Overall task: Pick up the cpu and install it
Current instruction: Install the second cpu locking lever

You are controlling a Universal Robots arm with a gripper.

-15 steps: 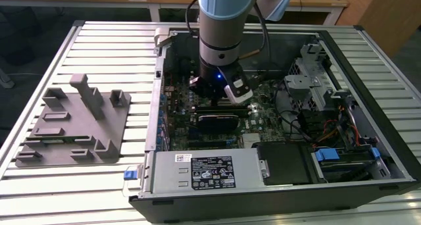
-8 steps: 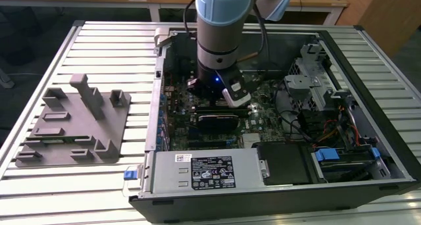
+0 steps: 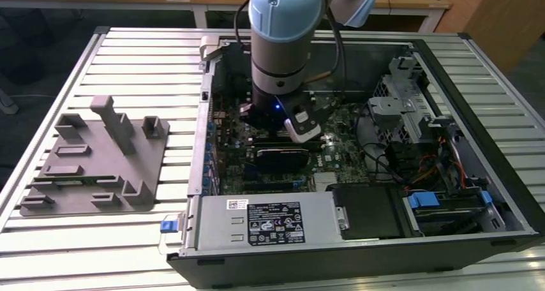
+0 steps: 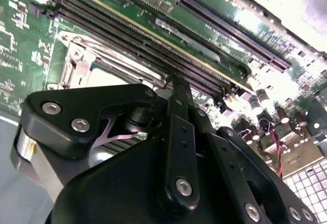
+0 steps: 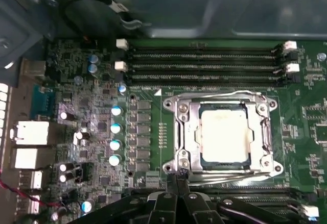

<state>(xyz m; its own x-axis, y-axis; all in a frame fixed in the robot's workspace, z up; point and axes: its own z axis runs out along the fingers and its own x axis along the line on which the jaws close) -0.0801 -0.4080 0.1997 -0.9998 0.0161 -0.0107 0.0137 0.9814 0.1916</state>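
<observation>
Slatted metal table [image 3: 127,55] carries one open computer case [image 3: 477,99] and one grey fixture [image 3: 94,157]. One cpu [image 5: 225,134] sits in its socket frame [image 5: 184,132]; beside it, the gripper [image 5: 176,191] has its fingers together, holding nothing.

Open computer case [image 3: 443,67] beside grey fixture tray [image 3: 94,170] on slatted table [image 3: 145,55].

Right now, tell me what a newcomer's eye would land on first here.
The robot arm reaching down into the open computer case in the exterior view. In the first wrist view, the shiny cpu sits inside the metal socket frame on the green motherboard, the gripper close by its edge.
</observation>
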